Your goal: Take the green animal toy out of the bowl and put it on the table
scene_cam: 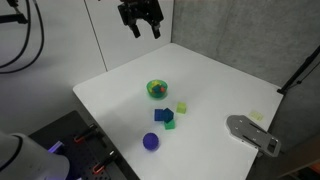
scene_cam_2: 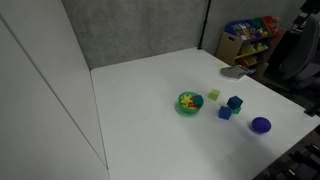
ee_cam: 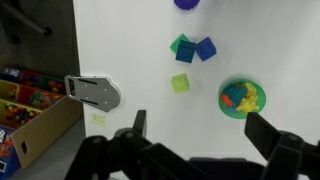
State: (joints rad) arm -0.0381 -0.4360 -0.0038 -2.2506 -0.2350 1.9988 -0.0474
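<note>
We judge the reach not yet begun: our gripper (scene_cam: pixel 144 32), fingers spread and empty, hangs high and must descend over the bowl (scene_cam_2: pixel 188 111)

Matt white table (scene_cam: pixel 215 85); glossy plastic-looking bowl (ee_cam: pixel 241 100); grey metallic-looking plate (ee_cam: pixel 94 93).

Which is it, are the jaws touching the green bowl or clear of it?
Apart. In an exterior view the gripper hangs open high above the table, with a wide stretch of bare tabletop showing between it and the bowl.
</note>
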